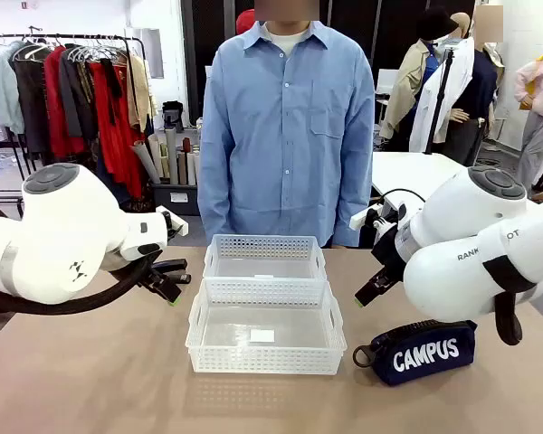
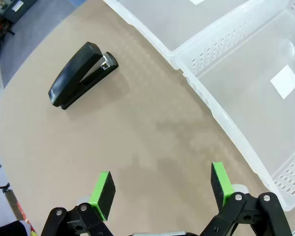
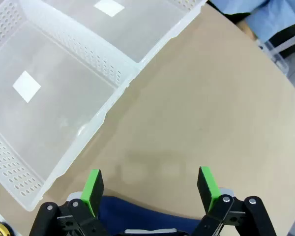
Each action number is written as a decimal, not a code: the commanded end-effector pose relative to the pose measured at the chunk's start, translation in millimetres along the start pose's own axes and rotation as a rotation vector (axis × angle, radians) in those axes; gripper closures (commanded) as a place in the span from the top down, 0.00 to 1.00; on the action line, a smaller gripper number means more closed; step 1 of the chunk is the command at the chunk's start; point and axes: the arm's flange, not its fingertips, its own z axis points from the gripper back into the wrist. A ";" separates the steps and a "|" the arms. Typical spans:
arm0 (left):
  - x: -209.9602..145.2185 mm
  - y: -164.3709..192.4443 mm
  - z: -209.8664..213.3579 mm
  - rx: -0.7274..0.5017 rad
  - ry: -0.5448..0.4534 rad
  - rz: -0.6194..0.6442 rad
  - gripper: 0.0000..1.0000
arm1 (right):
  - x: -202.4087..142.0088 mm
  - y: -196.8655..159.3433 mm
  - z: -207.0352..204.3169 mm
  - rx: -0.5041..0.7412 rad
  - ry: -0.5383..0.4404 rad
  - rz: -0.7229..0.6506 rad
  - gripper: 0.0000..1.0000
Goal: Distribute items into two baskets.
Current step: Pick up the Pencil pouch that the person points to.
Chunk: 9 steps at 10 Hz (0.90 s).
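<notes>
Two grippers spread wide, holding nothing, flanking the baskets.
The left gripper (image 2: 161, 178) hangs over bare table (image 1: 90, 380) left of the near basket (image 1: 264, 361), with the stapler (image 2: 81, 73) lying close by. The right gripper (image 3: 150, 178) hangs right of that basket, above the pouch (image 1: 423, 351). The far basket (image 1: 264, 246) touches the near basket.

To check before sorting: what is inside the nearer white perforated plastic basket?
The white perforated plastic basket holds only a small white square label on its floor. Its near wall partly screens the floor edge.

Left gripper (image 2: 162, 186): jaws spread wide, pitched downward. Right gripper (image 3: 150, 186): jaws equally wide, pitched downward. Each points inward, toward the other.
</notes>
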 end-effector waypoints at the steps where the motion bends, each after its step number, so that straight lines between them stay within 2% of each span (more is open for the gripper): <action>1: 0.1 0.0 0.1 0.000 0.000 0.000 1.00 | 0.0 0.0 0.0 0.000 0.000 0.000 1.00; 9: 0.1 0.0 0.1 0.000 0.000 0.000 1.00 | 0.0 0.0 0.0 0.000 0.000 0.000 1.00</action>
